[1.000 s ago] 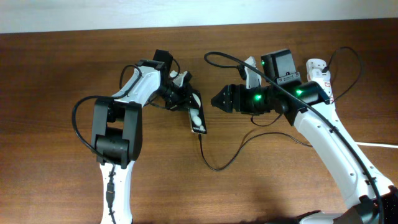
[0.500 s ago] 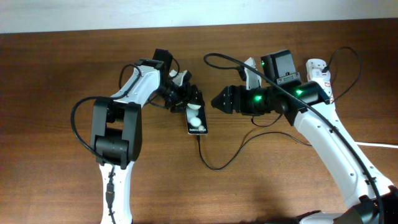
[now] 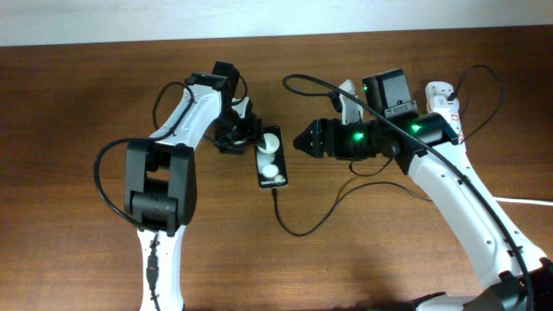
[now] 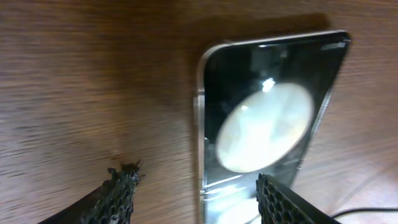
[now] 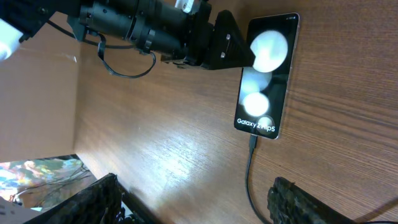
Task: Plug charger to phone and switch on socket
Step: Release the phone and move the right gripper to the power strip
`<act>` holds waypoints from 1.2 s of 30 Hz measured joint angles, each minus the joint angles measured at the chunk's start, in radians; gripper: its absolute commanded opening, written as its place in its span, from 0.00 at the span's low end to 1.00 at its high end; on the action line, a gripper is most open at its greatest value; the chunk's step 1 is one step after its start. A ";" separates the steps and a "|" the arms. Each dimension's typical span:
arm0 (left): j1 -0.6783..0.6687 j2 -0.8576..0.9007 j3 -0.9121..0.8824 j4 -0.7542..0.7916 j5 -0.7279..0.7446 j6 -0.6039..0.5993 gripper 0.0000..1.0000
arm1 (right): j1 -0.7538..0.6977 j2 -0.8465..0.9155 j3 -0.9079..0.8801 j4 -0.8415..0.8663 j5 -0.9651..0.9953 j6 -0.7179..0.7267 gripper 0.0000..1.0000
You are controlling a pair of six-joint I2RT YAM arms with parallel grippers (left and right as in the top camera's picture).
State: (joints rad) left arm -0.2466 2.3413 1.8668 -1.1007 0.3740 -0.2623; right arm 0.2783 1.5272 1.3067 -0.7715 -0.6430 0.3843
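Left gripper (image 3: 246, 138) part open, empty | phone (image 3: 270, 161) lying flat just beyond its fingertips, charger (image 5: 248, 163) plugged into far end | likely light, glossy, slippery: pinch long edges | right gripper (image 3: 304, 141) open, empty

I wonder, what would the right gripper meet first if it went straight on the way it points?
Either the phone or, passing above it, the left gripper beyond; height is unclear. Seen from above, the right gripper points toward both, with nothing before the phone.
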 measured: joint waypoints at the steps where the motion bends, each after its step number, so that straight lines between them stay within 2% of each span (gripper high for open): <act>1: 0.000 -0.001 0.003 -0.010 -0.032 -0.004 0.66 | 0.000 0.000 0.000 0.000 0.000 0.000 0.79; 6: 0.000 -0.002 0.061 -0.104 -0.233 -0.031 0.66 | 0.000 0.000 0.000 -0.040 0.030 -0.034 0.79; 9: 0.000 -0.036 0.127 -0.119 -0.295 -0.034 0.68 | 0.000 0.000 0.000 -0.069 0.058 -0.054 0.79; 16: 0.001 -0.419 0.200 -0.137 -0.321 -0.034 0.73 | 0.000 0.000 0.000 -0.088 0.100 -0.078 0.78; 24: 0.001 -0.581 0.201 -0.147 -0.323 -0.034 0.73 | -0.049 0.000 0.000 -0.126 0.146 -0.130 0.69; 25: 0.001 -0.604 0.202 -0.146 -0.323 -0.034 0.82 | -0.086 0.000 0.000 -0.135 0.149 -0.134 0.68; 26: 0.001 -0.644 0.202 -0.143 -0.324 -0.034 1.00 | -0.132 0.000 0.000 -0.144 0.150 -0.146 0.64; 29: 0.001 -0.689 0.202 -0.145 -0.327 -0.034 0.99 | -0.241 -0.004 0.016 -0.186 0.150 -0.182 0.50; 34: 0.001 -0.696 0.202 -0.148 -0.327 -0.034 0.99 | -0.422 -0.014 0.093 -0.239 0.154 -0.209 0.11; 36: 0.001 -0.696 0.202 -0.150 -0.327 -0.034 0.99 | -0.502 -0.014 0.121 -0.239 0.164 -0.211 0.04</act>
State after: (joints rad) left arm -0.2455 1.6455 2.0686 -1.2503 0.0475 -0.2962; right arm -0.2237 1.5135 1.4273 -1.0103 -0.4786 0.1734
